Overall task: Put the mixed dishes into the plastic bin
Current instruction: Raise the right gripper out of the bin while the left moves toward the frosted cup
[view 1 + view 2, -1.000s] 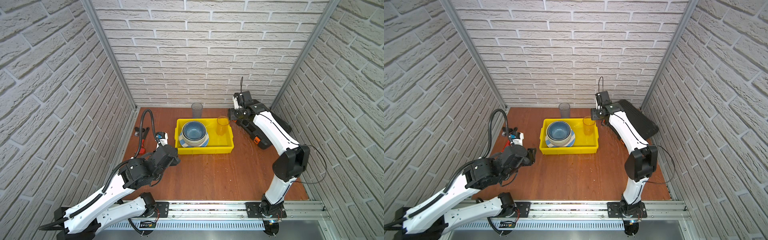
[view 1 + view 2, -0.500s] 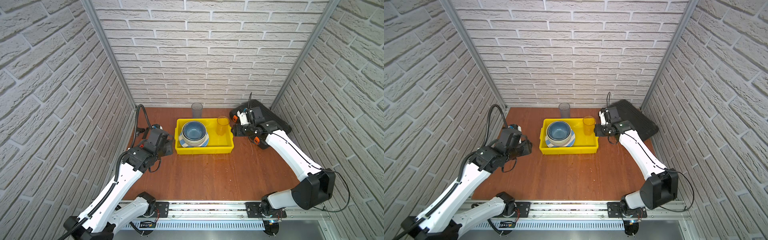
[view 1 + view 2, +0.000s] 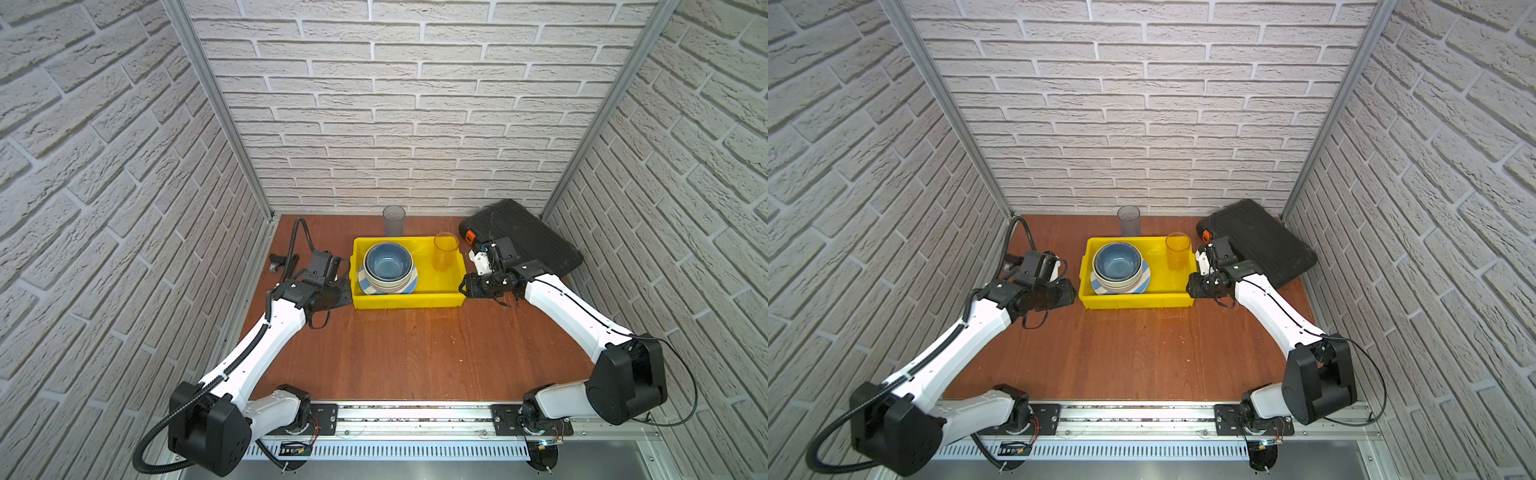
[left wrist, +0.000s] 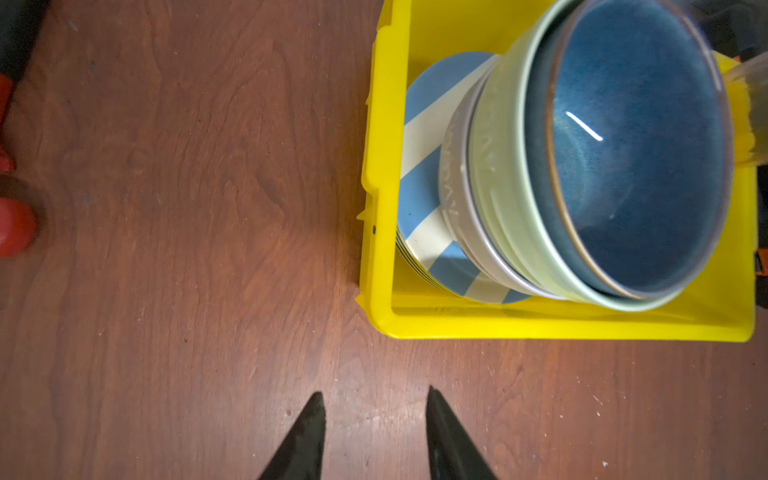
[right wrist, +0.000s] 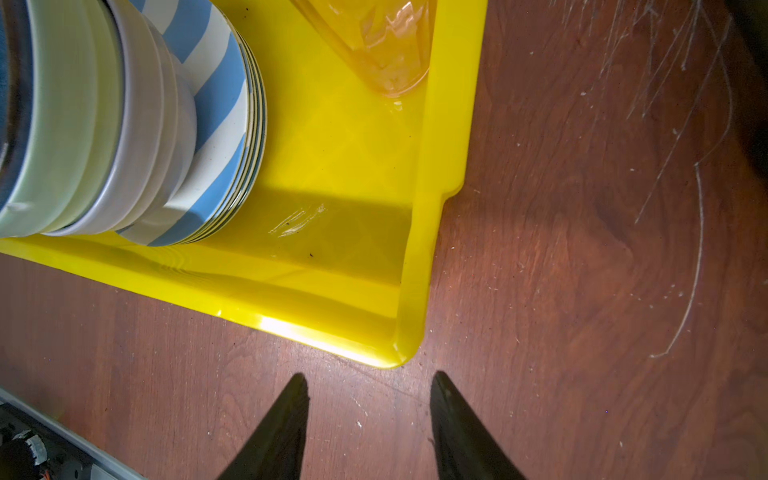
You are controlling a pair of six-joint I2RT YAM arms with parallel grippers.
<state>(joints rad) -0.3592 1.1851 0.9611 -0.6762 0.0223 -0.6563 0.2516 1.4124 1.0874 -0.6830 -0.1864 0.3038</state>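
Both top views: plastic bin (image 3: 407,302) holds stacked dishes (image 3: 388,270); one clear tumbler (image 3: 393,220) stands outside at its 12 o'clock. Left gripper (image 3: 344,291) at 8, right gripper (image 3: 464,286) at 4, both empty, jaws part-open. Next, imo: reach round, pinch clear tumbler mid-wall, lift over rim. L wrist: glossy blue bowl (image 4: 636,158) nests in green bowl (image 4: 498,174), grey bowl (image 4: 453,178), on striped plate (image 4: 424,124). R wrist: smooth bin corner, 2nd tumbler (image 5: 382,41) inside.

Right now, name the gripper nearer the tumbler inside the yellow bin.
Right. The right gripper is beside the bin's end where the tumbler stands; the left gripper is off the far end, past the stacked bowls.
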